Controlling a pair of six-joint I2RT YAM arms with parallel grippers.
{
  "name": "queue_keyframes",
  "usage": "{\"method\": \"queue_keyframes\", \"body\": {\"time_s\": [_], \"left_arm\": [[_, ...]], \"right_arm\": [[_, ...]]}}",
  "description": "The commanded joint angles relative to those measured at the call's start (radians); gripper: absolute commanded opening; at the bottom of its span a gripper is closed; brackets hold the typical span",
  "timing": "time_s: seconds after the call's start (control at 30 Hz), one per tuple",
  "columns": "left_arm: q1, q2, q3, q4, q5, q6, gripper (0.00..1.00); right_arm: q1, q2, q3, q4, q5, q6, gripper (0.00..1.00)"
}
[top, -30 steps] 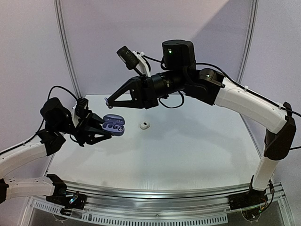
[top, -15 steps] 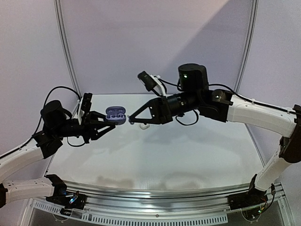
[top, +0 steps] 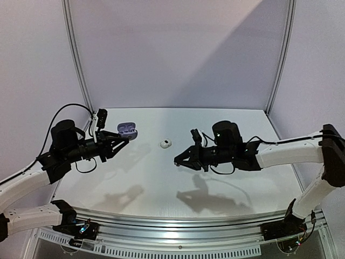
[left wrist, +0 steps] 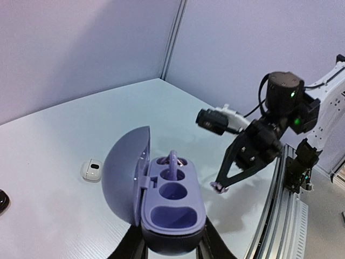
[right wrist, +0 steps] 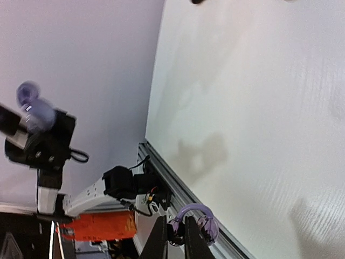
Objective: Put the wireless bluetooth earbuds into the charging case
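My left gripper (top: pixel 123 139) is shut on the base of an open purple charging case (top: pixel 127 129), held above the table's back left. In the left wrist view the case (left wrist: pixel 170 208) has its lid up, one purple hooked earbud (left wrist: pixel 173 162) seated in the far slot, and the near slots empty. My right gripper (top: pixel 177 162) is shut on a second purple earbud with an ear hook (right wrist: pixel 195 222), low over mid-table and apart from the case. That earbud also shows in the left wrist view (left wrist: pixel 218 187).
A small white item (top: pixel 165 143) lies on the white table (top: pixel 226 189) between the two grippers; it also shows in the left wrist view (left wrist: pixel 91 170). A dark object (left wrist: pixel 2 199) sits at the left edge of that view. A metal rail (top: pixel 178 224) runs along the near edge.
My right arm has swung down and to the right, away from the case, with the earbud still held. My left gripper has lowered the case slightly and drawn it back left.
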Motion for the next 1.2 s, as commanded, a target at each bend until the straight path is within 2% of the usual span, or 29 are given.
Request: {"method": "queue_keyframes", "body": {"time_s": [0.0,0.23,0.53,0.9,1.17], "left_arm": [[0.010,-0.020,-0.015,-0.017,-0.021,-0.019,0.00],[0.015,-0.032,-0.028,-0.024,-0.026,-0.027,0.00],[0.021,-0.036,-0.049,0.004,-0.030,-0.015,0.00],[0.027,-0.041,-0.068,0.027,-0.026,-0.024,0.00],[0.029,-0.039,-0.072,0.030,-0.025,-0.024,0.00]], "right_arm": [[0.002,0.172,-0.020,0.242,0.093,0.256,0.00],[0.004,0.407,0.149,0.265,0.080,0.317,0.00],[0.009,0.551,0.106,0.395,0.092,0.474,0.00],[0.008,0.487,-0.067,0.441,0.154,0.527,0.00],[0.007,0.394,-0.195,0.433,0.200,0.541,0.06]]}}
